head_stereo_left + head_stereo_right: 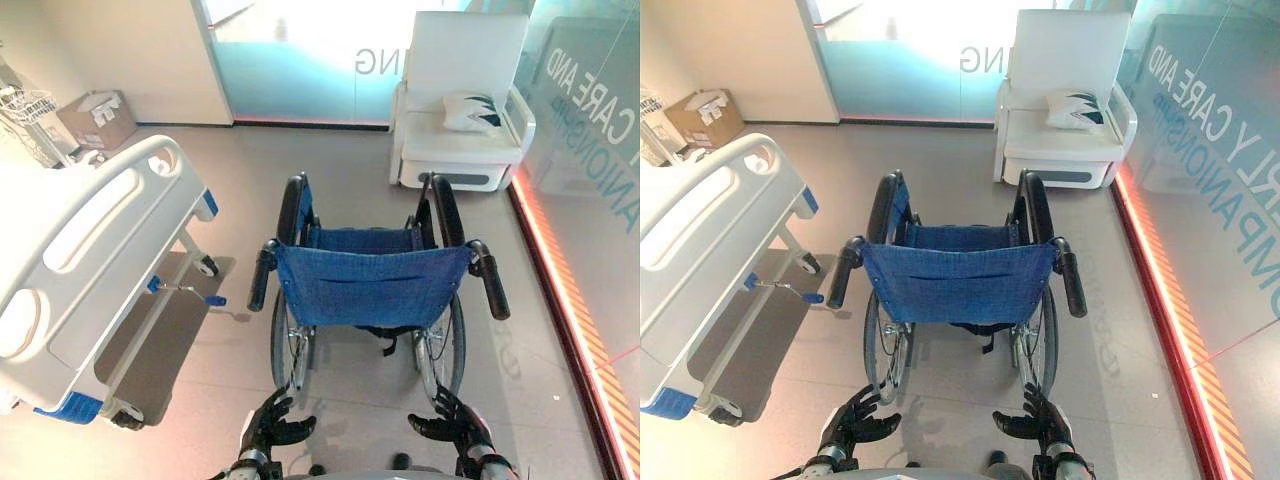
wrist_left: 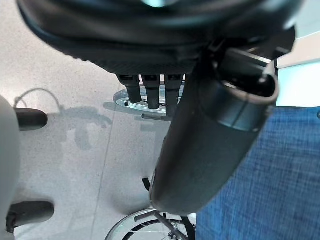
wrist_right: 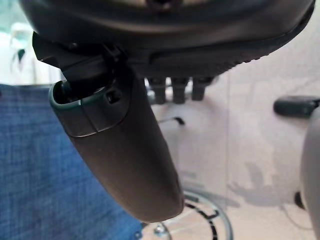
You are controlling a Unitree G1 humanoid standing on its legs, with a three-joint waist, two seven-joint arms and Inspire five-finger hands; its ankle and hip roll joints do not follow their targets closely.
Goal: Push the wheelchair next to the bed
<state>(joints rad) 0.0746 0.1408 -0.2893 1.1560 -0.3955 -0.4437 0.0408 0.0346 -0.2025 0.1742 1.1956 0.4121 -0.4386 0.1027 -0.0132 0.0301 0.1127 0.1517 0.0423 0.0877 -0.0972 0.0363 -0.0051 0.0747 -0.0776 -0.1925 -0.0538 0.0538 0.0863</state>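
Here we go: wheelchair (image 1: 370, 285) dead centre on the floor (image 1: 350, 170), blue backrest (image 1: 958, 280) turned toward the robot, seat facing away. Left robot hand (image 1: 272, 425) hangs low behind the wheelchair, just back of its left big wheel (image 1: 283, 350), w/ fingers (image 2: 150, 92) loose & spread, gripping nothing, so open. Right robot hand (image 1: 448, 420) mirrors it behind the right big wheel (image 1: 455, 350); its fingers (image 3: 177, 90) are relaxed the same way, open, nothing in it. Neither hand touches the wheelchair. The two black push handles, left handle (image 1: 262, 278) & right handle (image 1: 490, 285), stick out back from the backrest w/ clear air btwn them & the hands. From each wrist cam the thumb juts out large, w/ the blue backrest fabric just past it. Bed (image 1: 90, 250), white & on castors, sits off to the wheelchair's left w/ a strip of bare floor btwn the two. It's near, but not alongside & not touching. Past the wheelchair's front, well apart, a white armchair (image 1: 460, 90) w/ a cushion (image 1: 472, 112) on its seat. Far off the wheelchair's front-left, beyond the bed, a cardboard box (image 1: 97, 118) by the wall. To the wheelchair's right, a glass wall (image 1: 590, 150) w/ a red strip (image 1: 560, 300) along its foot.
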